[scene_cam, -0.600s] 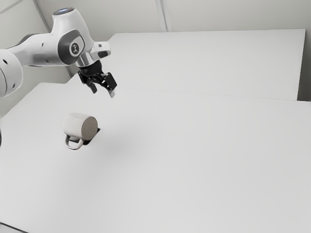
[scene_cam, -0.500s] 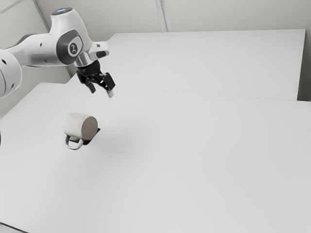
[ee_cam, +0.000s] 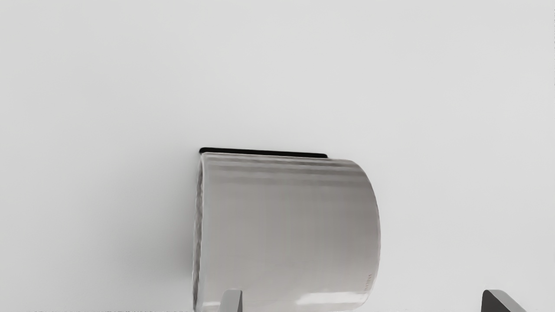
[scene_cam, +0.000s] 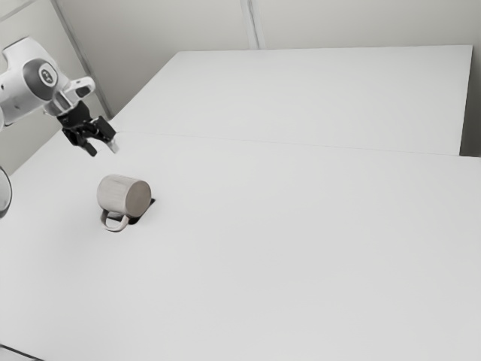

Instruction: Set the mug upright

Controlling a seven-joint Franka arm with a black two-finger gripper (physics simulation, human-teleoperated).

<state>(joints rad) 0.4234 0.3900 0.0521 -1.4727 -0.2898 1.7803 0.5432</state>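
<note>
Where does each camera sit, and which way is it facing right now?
Exterior view: at the arm's side, looking down across the table at the mug lying on its side; the arm and hand come in from the exterior view's upper left.
Wrist view: on the hand, facing the mug and table; fingertips, spread apart, show at the bottom edge.
Both share the mug, table and fingertips.

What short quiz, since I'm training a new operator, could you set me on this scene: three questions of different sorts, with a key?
1. True or false: the mug lies on its side.
2. The pincer is:
A) shut on the mug
B) open, apart from the mug
C) shut and empty
3. Fill in: the arm enters the exterior view from its ____.

Key: 1. true; 2. B; 3. left
</note>
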